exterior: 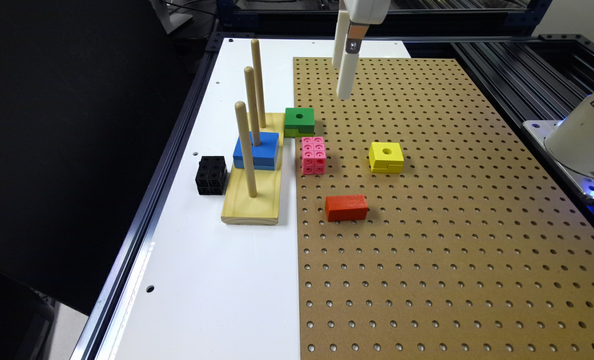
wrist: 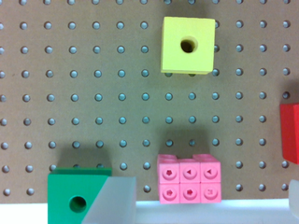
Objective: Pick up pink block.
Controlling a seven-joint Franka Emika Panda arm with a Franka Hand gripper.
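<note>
One blue block (exterior: 257,150) on peg base (exterior: 251,202) | pink block (exterior: 313,155) loose | hand (exterior: 341,80) released, aloft

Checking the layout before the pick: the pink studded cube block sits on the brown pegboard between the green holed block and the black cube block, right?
Not quite. In the exterior view the pink studded cube block lies on the brown pegboard between the green holed block and the red rectangular block, not a black one.

On the pegboard (exterior: 452,240), the linked-cube block (exterior: 313,155) sits centre-left of the exterior frame, at the board's left edge. A holed block (exterior: 299,121) lies just above it, another holed block (exterior: 386,157) to its right, and a plain rectangular block (exterior: 346,207) below. The peg stand (exterior: 253,200) is just beside it on the left.
</note>
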